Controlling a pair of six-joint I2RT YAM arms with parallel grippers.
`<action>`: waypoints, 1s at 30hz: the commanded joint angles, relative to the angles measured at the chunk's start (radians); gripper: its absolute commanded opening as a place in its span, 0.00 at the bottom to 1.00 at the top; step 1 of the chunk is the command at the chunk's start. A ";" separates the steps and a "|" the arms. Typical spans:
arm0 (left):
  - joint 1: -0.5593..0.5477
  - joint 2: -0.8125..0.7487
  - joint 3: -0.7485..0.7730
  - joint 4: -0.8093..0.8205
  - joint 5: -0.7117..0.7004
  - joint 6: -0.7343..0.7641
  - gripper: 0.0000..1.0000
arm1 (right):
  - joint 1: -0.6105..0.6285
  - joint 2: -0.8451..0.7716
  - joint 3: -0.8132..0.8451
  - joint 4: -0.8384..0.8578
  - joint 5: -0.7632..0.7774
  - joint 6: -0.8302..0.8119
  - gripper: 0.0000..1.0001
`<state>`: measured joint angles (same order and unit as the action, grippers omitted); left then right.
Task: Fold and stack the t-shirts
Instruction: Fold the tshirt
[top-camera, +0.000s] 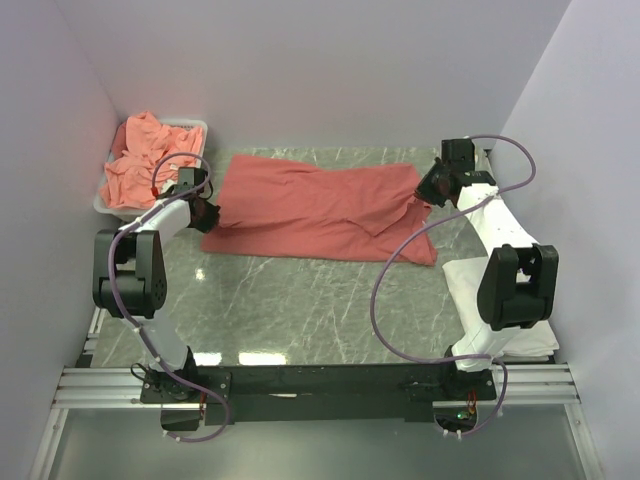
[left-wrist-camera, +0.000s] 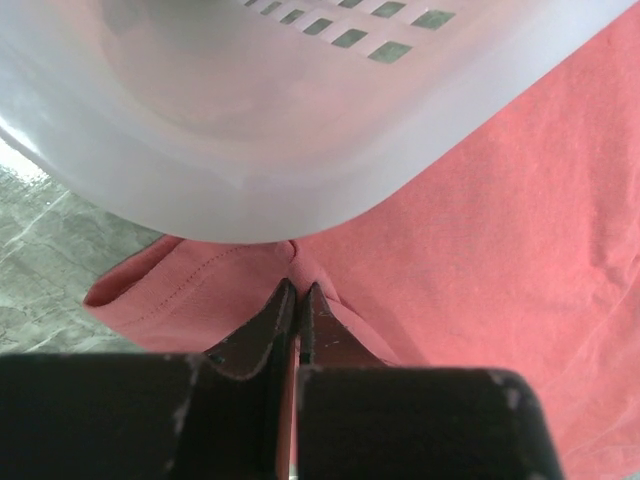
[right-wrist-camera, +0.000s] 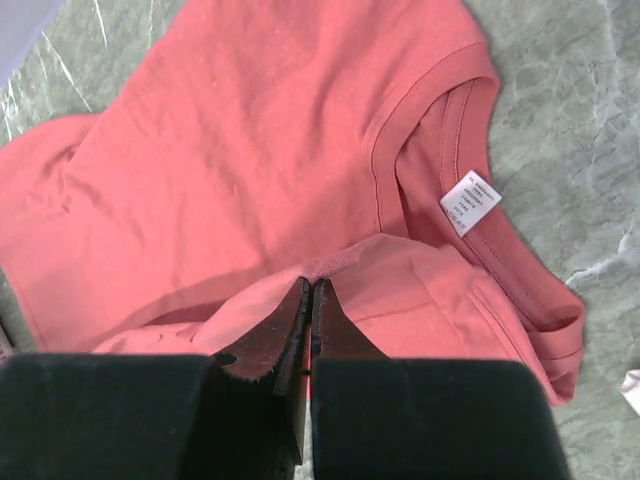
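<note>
One coral spread shirt lies flat across the middle of the green marbled surface, an arm at each end of it. Just beside its left end stands one white slotted tray holding a heap of shirts, salmon-pink and crumpled; how many are in it cannot be told. One folded white garment lies along the right edge, partly covered by the right arm.

The left tool is pressed together on the shirt's left edge. The left wrist view shows a ridge of red cloth caught between the fingers, and the tray's rounded corner looms just past the tips, filling the top of that view.

The right tool is at the right end. Only the right wrist view shows the collar with its small white neck label; there the tool is closed tight, pinching a raised fold of cloth just beside the neckline.
</note>
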<state>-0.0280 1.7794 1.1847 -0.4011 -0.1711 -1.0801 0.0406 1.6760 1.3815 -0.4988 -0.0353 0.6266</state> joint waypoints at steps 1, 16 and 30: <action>-0.003 0.003 0.039 0.033 0.016 0.022 0.06 | -0.007 -0.018 -0.002 0.045 0.003 -0.011 0.00; -0.003 -0.130 -0.013 0.099 0.050 0.101 0.60 | -0.013 0.085 0.031 0.026 -0.009 -0.016 0.20; -0.004 -0.432 -0.416 0.183 0.073 0.020 0.48 | 0.106 0.028 -0.154 0.091 0.003 0.018 0.63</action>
<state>-0.0280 1.3869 0.8032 -0.2882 -0.1154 -1.0451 0.0986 1.7588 1.2995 -0.4690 -0.0391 0.6250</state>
